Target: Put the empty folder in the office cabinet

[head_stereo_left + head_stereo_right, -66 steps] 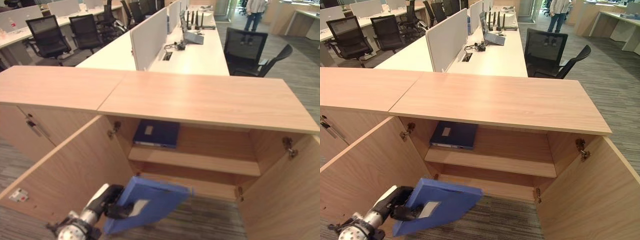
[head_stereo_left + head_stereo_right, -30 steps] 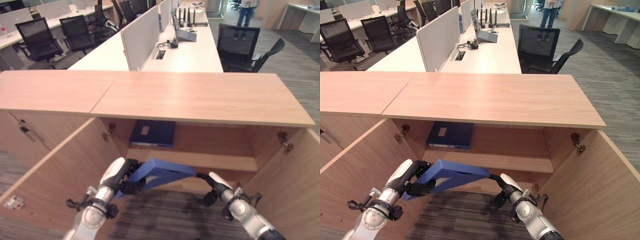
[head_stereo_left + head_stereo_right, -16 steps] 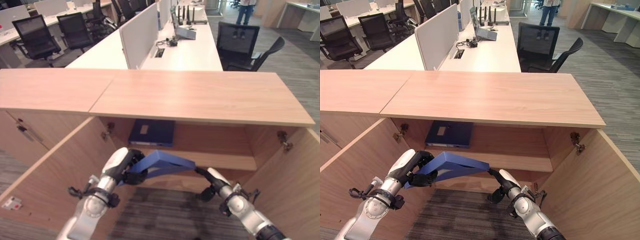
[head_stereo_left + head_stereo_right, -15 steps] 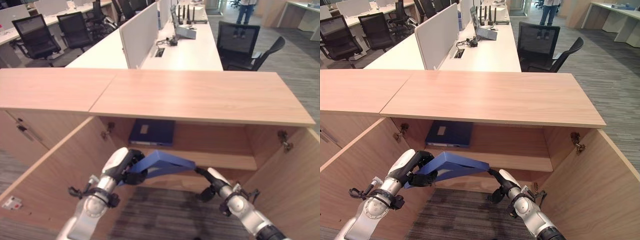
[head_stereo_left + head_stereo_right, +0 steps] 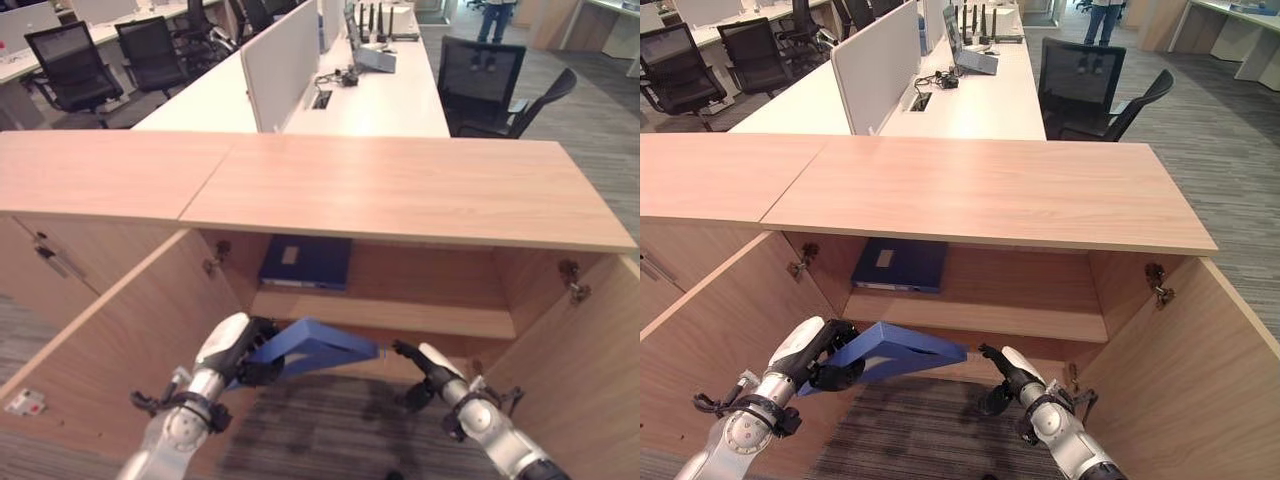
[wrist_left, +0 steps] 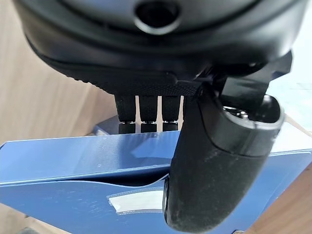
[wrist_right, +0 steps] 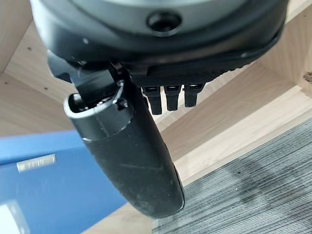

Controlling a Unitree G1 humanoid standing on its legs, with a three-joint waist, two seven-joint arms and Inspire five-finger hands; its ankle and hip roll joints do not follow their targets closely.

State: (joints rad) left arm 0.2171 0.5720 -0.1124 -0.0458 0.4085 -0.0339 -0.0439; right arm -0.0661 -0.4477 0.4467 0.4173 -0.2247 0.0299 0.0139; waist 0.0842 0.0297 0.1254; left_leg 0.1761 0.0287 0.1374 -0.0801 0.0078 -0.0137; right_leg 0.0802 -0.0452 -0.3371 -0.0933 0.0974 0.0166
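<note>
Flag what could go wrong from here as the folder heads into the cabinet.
The left hand alone pinches the blue folder at one end; it might sag or slip. The right hand sits open just off its far edge, giving no support. The folder hangs low, below the middle shelf, so it could catch that edge.

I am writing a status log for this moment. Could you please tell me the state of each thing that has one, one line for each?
empty folder: held off the floor in front of the lower compartment, not yet inside.
left hand: shut on the empty folder's left end.
right hand: fingers straight, at the folder's right end.
cabinet doors: both swung open.
second folder: lying flat on the upper shelf.
</note>
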